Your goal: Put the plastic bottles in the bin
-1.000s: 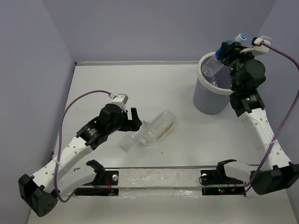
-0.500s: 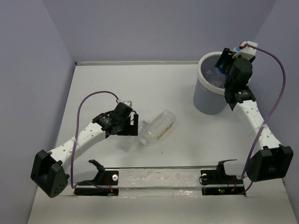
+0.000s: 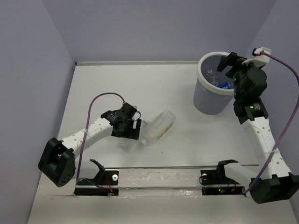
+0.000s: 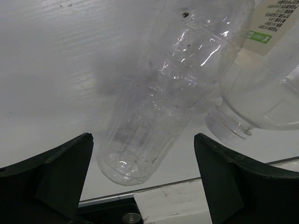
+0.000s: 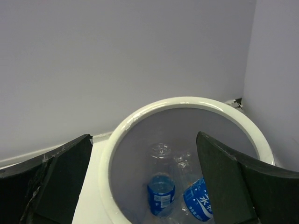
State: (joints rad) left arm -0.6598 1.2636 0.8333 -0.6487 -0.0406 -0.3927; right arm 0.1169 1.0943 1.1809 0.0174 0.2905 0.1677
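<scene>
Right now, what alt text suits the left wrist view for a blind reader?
A bare clear plastic bottle lies on a white table between the open fingers of the left hand; a larger labelled bottle lies beside it.

The wide bottle (image 4: 271,93) at 2 o'clock in the left wrist view has a yellowish label (image 4: 276,18) with tiny dark print and a green patch (image 4: 259,36), all unreadable. In the bin (image 5: 187,101), 2 small bottles (image 5: 161,193) carry blue labels (image 5: 200,205) with white characters, also illegible.
</scene>
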